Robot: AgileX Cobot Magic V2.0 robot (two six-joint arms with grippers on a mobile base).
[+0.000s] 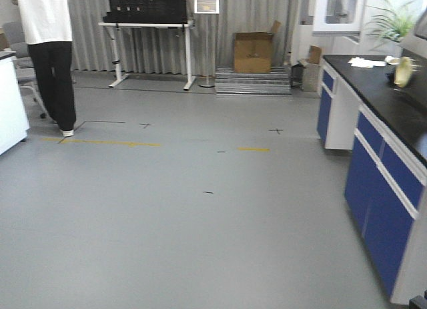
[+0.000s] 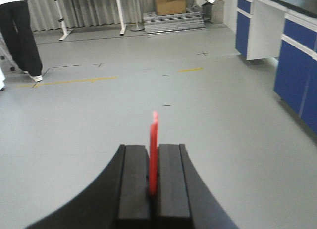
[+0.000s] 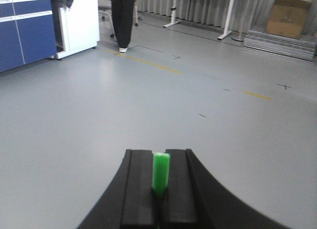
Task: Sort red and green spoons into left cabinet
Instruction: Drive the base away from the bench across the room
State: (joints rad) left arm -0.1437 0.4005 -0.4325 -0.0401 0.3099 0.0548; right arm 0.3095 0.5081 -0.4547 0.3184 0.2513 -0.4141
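In the left wrist view my left gripper (image 2: 153, 152) is shut on the red spoon (image 2: 154, 145), whose thin end sticks up and forward past the black pads over the grey floor. In the right wrist view my right gripper (image 3: 159, 157) is shut on the green spoon (image 3: 160, 171); only a short green stub shows between its pads. The left cabinet shows at the far left edge of the front view. Neither gripper shows in the front view.
A blue-fronted lab bench (image 1: 385, 162) with a black top runs along the right. A person (image 1: 48, 55) in a white shirt stands at the far left. At the back stand a white-legged table (image 1: 147, 29), a cardboard box (image 1: 253, 52) and a stack of grey steps (image 1: 252, 81).
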